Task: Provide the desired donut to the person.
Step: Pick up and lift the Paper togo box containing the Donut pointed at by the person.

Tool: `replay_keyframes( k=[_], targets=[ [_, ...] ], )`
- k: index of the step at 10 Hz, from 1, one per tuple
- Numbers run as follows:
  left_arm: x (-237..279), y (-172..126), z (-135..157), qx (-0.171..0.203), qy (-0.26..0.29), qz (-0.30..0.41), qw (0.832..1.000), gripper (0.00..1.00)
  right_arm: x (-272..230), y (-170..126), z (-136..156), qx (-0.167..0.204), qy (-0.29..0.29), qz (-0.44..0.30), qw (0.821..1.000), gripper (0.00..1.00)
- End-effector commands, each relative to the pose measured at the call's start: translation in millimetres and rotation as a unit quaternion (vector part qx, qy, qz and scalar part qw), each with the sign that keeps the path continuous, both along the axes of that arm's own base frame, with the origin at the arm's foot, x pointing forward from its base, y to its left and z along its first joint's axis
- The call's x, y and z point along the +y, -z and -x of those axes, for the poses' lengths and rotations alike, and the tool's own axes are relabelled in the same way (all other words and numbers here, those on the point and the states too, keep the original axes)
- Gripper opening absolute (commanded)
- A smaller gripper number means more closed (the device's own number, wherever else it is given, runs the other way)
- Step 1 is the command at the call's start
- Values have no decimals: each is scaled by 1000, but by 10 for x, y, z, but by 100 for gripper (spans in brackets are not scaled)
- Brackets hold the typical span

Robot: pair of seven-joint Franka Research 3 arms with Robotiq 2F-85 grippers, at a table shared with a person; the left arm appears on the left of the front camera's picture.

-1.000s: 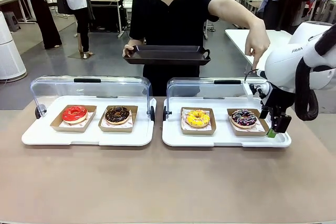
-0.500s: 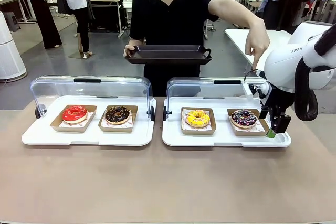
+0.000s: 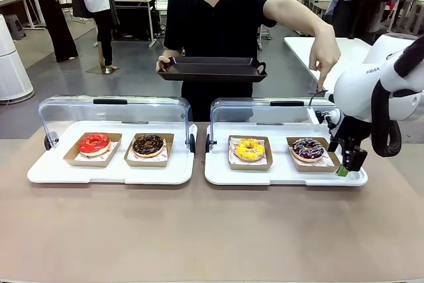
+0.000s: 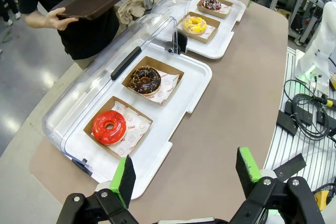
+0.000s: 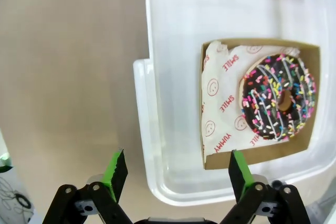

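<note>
**A:** Biggest first. Across the tabletop (image 3: 199, 230), the person (image 3: 218, 18) points a hand (image 3: 324, 57) down at the right end of the white display tray (image 3: 285, 175) and holds a dark serving tray (image 3: 212, 69) ready.

**B:** So it's the sprinkled donut (image 3: 308, 148), in its cardboard box (image 5: 252, 158) on that display tray?

**A:** Likely. But misread the pointing and the yellow donut (image 3: 250, 149) gets served.

**B:** And the grab?

**A:** The right pincer (image 3: 348, 160) is spread wide, low over the tray's end. Skewed, it could catch the rim or crush the box wall.

**B:** The left pincer (image 4: 186, 174)?

**A:** Spread, empty, well apart.
</note>
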State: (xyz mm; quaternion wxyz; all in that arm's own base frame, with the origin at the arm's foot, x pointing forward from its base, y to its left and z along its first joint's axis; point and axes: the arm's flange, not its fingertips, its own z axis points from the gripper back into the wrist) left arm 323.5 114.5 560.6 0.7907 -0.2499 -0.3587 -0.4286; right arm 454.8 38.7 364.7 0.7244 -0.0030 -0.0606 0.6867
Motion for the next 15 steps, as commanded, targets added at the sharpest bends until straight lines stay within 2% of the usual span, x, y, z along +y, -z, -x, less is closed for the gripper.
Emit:
replay_keyframes(
  k=[1,10,15],
  targets=[
    [3,-3,-8,-6,4,7,1000,100,-121,149,-69,-7,-2,-18,1000,100],
    [3,-3,-8,-6,4,7,1000,100,-252,306,-403,-22,10,-39,999,100],
    [3,-3,-8,-6,4,7,1000,100,-216,416,-432,-7,11,-38,999,100]
  ],
)
